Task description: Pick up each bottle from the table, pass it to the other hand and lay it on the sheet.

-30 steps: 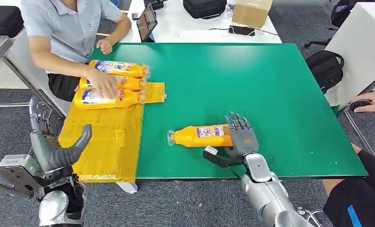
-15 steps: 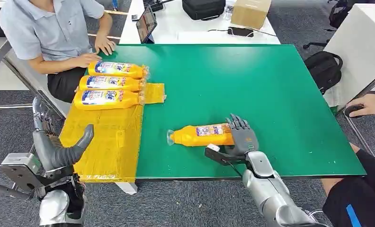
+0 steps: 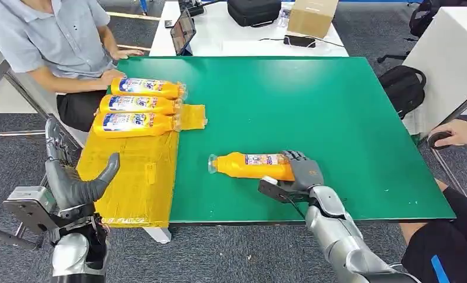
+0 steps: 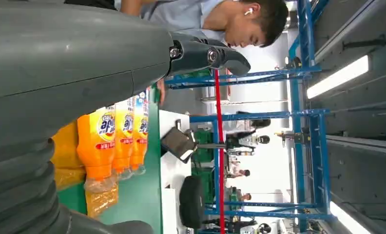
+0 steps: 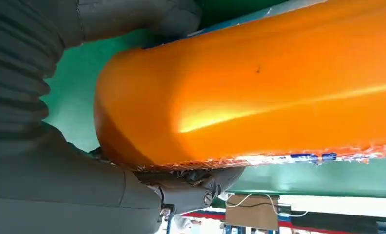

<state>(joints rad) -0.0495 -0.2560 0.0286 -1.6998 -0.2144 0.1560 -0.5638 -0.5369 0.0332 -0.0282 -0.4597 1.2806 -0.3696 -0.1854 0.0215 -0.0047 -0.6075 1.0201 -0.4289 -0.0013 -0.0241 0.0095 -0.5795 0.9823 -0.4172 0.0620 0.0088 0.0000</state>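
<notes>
Left hand (image 3: 72, 177) hangs empty with fingers spread off the green table's (image 3: 337, 112) left edge by the yellow plastic sheet (image 3: 134, 171), while right hand (image 3: 299, 174) wraps the lying orange plastic bottle's (image 3: 252, 166) base near the front edge.

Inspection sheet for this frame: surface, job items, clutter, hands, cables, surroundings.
Surface: green table, yellow sheet over its left end.
Job's things: three bottles lying on the sheet; fourth bottle lying on the table.
Clutter: nothing seen on the green table.
Hands: right hand closing around the fourth bottle's base; left hand holds nothing, beside the sheet.
Cables: thin cable on the white desk behind.
Surroundings: seated person, backpack, cardboard box.
</notes>
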